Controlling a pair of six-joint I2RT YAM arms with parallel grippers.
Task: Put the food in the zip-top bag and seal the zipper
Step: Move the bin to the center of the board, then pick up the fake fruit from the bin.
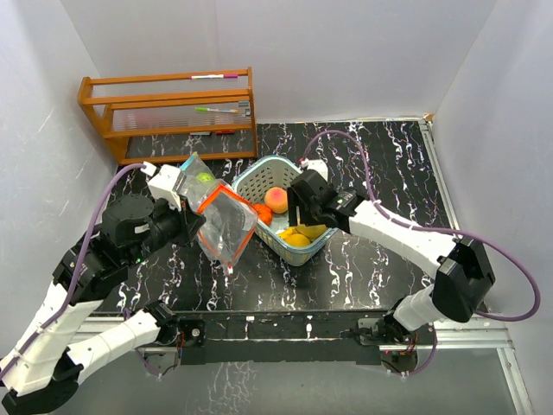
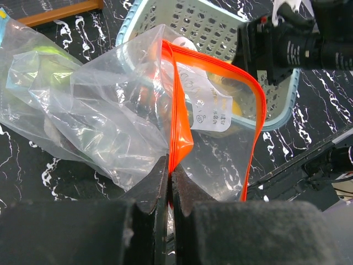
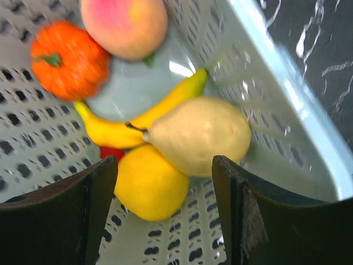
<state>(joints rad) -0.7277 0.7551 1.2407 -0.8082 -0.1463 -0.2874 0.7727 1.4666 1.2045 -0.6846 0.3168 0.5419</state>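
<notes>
Food [image 1: 298, 235] mostly lies in the basket [image 1: 251, 177]: peach [image 3: 124, 25], pumpkin [image 3: 69, 58], banana [image 3: 113, 132], pear [image 3: 198, 135]. One green piece [image 1: 204, 178] seems already inside the bag [image 1: 226, 226], whose orange zipper edge [image 2: 174, 110] the left gripper [image 2: 169, 171] pinches tight. Right gripper [image 3: 164, 165] hangs wide open, empty, above the pear; filling and sealing remain.

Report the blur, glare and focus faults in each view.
Top external: sharp, evenly lit, soft shadows. Left wrist: white glare streaks on the creased bag; the left gripper at the bottom is dark and unfocused. Right wrist: soft throughout, peach and pumpkin smeared, a bright highlight on the basket floor.
</notes>
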